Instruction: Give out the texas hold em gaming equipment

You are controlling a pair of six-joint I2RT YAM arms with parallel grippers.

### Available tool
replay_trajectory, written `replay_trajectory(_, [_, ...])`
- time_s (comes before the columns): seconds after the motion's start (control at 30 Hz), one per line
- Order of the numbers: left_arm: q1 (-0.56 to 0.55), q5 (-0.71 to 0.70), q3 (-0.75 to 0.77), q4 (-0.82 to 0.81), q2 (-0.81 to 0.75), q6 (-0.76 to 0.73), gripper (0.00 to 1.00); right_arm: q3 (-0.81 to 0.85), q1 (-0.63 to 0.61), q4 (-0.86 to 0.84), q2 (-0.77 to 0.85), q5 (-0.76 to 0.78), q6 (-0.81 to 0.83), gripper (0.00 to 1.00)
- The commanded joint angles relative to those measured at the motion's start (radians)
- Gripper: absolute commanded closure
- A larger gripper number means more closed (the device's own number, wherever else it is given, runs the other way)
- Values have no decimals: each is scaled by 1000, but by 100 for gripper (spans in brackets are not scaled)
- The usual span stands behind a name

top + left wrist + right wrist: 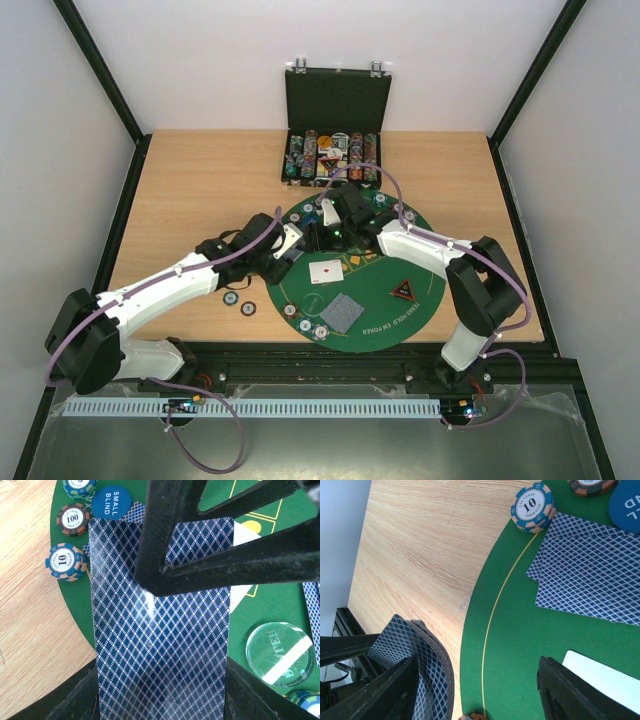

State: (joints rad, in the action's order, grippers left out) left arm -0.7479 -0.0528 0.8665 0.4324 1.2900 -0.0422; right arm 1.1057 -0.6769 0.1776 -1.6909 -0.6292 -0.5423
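Note:
My left gripper is shut on a deck of blue-diamond-backed playing cards, held over the left edge of the round green mat. My right gripper is open just above that deck, with only green felt between its fingers. Two cards lie face down on the mat beside a blue small-blind button and striped chips. In the top view I see a face-up card, a grey face-down pile and the black-and-red triangular marker.
The open black case with chip rows stands at the back of the table. Two chips lie on the wood left of the mat, and others sit on its near edge. A clear round dealer button lies on the felt.

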Motion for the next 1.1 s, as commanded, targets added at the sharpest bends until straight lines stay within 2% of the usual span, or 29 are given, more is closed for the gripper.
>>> replay_trajectory(0.0, [-4,4,-3,-7,-20,-9,42,27,8,22,2,32,12,38])
replay_trajectory(0.27, [-4,4,-3,-9,-19,-9,42,-12,67,13,50,35,-1,49])
replay_trajectory(0.43, [-4,4,-3,-9,-16,-9,42,-17,68,-7,51,-39,-2,55])
replay_trajectory(0.57, [-4,4,-3,-8,-14,-9,42,-19,68,-20,65,-80,3,71])
replay_trajectory(0.63, [-4,4,-3,-8,-13,-9,42,-22,68,-27,70,-94,3,75])
replay_trajectory(0.77, [-4,0,-2,-7,-14,-9,42,-36,68,-31,84,-47,3,74])
replay_trajectory(0.9, [-1,-7,-3,-8,-12,-7,42,-39,68,-29,77,-12,5,69])
replay_trajectory(1.07, [29,-45,4,-2,2,-1,42,-31,55,-16,39,104,67,65])
